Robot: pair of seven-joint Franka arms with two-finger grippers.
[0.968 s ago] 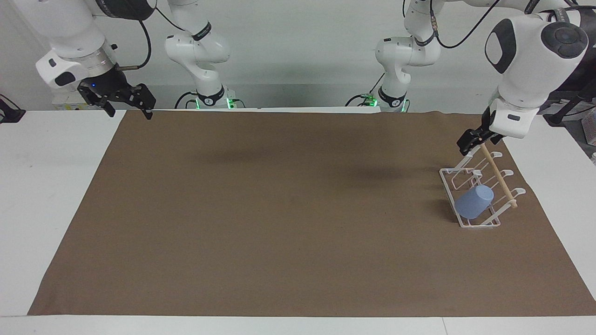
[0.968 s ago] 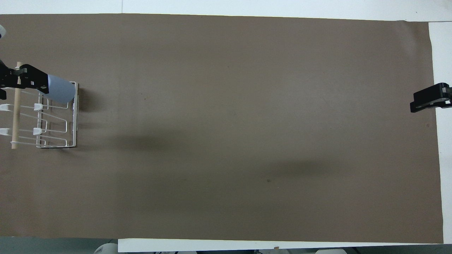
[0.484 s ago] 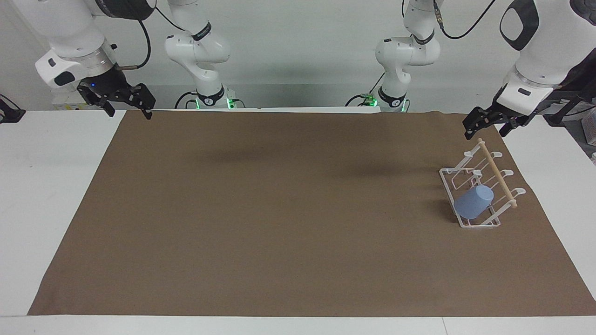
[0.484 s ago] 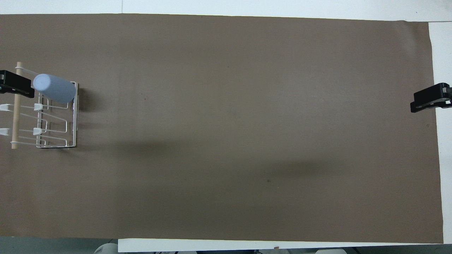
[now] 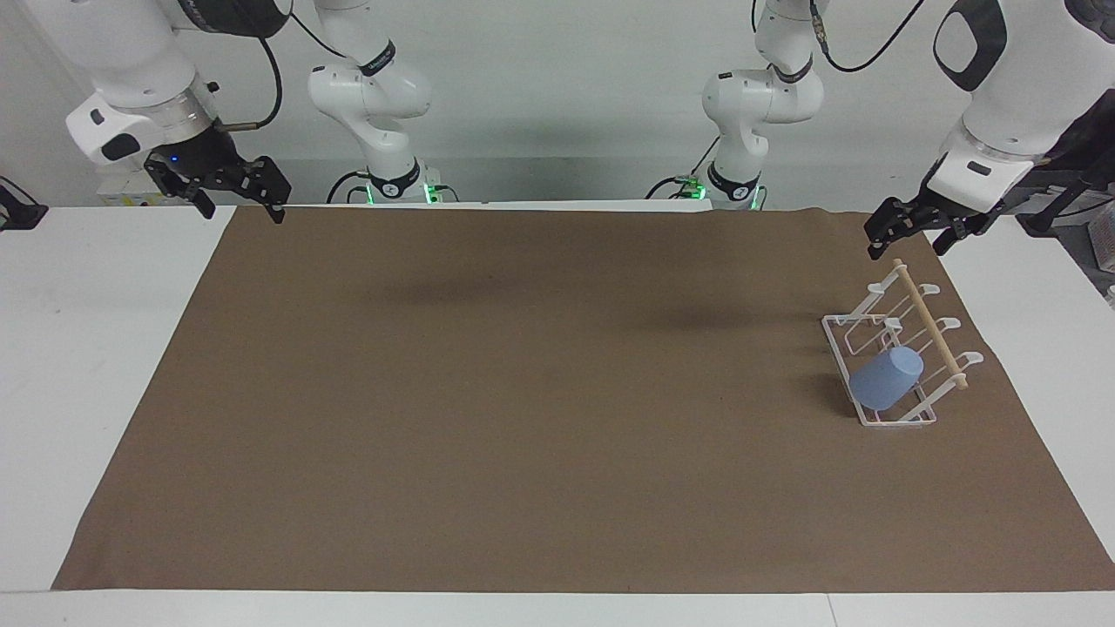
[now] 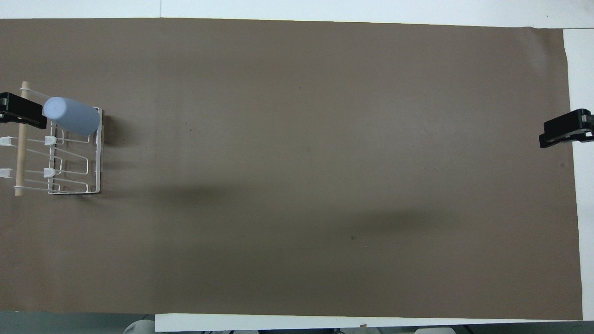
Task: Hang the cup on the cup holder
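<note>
The cup [image 5: 887, 378] is on the cup holder [image 5: 902, 353], at the right edge of the facing view a little below mid-height, which is the left arm's end of the table; in the overhead view the same pair sits at the left edge in the upper half, cup [image 6: 72, 116] on rack [image 6: 69, 157]. It has been slipped mouth-down over one of the wire prongs, the one farthest from the robots, and its long axis tilts along that prong, with the closed bottom pointing up toward the wooden dowel [image 5: 930, 326] and the open rim down near the base of the rack. Judged from that, the hanging looks done, and what remains is for the arm to clear away. The left gripper [image 5: 906, 228] is up in the air at the upper right of the facing view, over the rack, apart from both dowel and cup; its fingers are spread and hold nothing. The cup lies down-frame from those fingers, so any withdrawal should go upward and toward the arm's own base rather than across the dowel, which a low sweep could catch. The right gripper [image 5: 231, 185] waits at the upper left of the facing view, over the edge of the brown mat [image 5: 523, 392], well apart from everything; its fingers also stand open and empty.
</note>
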